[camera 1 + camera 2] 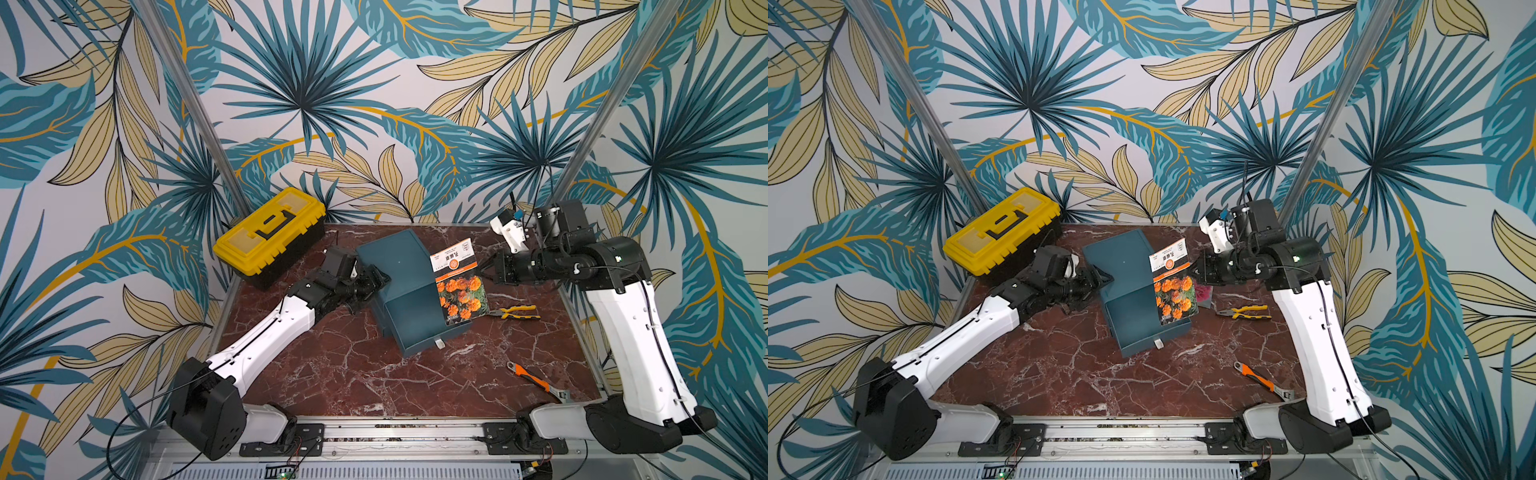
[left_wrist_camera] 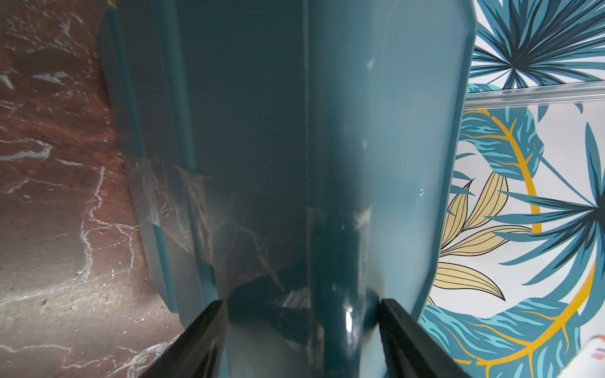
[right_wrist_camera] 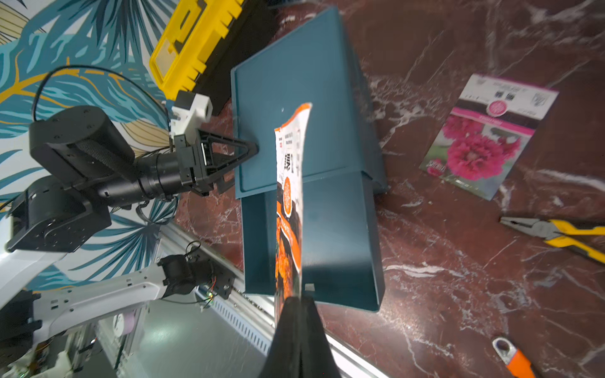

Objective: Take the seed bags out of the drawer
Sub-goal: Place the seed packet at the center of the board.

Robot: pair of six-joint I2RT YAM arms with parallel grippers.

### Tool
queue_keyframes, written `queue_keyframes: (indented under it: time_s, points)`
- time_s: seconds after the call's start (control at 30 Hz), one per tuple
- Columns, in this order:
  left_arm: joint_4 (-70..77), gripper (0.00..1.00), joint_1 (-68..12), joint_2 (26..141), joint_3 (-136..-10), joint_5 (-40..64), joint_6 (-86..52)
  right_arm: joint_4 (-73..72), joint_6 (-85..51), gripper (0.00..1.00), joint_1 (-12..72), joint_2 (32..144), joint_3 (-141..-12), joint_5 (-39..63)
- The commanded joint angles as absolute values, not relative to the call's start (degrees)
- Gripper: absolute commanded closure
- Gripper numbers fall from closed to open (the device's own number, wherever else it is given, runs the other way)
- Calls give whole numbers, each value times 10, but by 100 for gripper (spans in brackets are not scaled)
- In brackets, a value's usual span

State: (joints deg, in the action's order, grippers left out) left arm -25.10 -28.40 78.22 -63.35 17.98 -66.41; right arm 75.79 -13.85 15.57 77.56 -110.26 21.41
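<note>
Nearest the rail, an orange wrench (image 1: 536, 380) is lying on the worktop (image 1: 332, 374), out of the way. A little farther, the pliers (image 1: 515, 311) are resting near the drawer (image 1: 415, 343). The drawer is standing pulled out of its blue case (image 1: 395, 257). Its floor is looking bare, though the lifted packet is hiding a strip, so something may be left inside.

The left gripper (image 1: 374, 278) is clamping partway closed on the case's side edge, probably bracing it against sliding while the other arm is working. Over the drawer's right wall, the right gripper (image 1: 488, 270) is pinching fully closed on the edge of the orange seed bag (image 1: 459, 286), holding it upright in the air, clear of the drawer. The bag is flat, glossy and slightly curling, showing orange blooms under a white printed header.

The pink seed bag (image 3: 487, 144) is lying face up on the worktop, near the case. Farthest back, the yellow toolbox (image 1: 270, 230) is sitting closed by the wall.
</note>
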Motion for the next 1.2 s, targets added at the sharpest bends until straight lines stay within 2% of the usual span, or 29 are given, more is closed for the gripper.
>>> queue_keyframes:
  time_s: [0.0,0.2,0.4,0.87,1.17]
  points:
    - [-281,24,-282,776,-624,165,-658,690,-101,100,146,745,-1100,119]
    - [-292,23,-281,778,-637,166,-650,599,-73,100,131,708,-1051,-14]
    - [-295,23,-278,780,-643,173,-647,552,-70,100,99,722,-1002,-44]
    - [-302,23,-266,775,-640,187,-638,496,-138,100,-45,869,-945,168]
    - [-303,23,-264,769,-642,183,-639,481,-158,100,-63,966,-929,262]
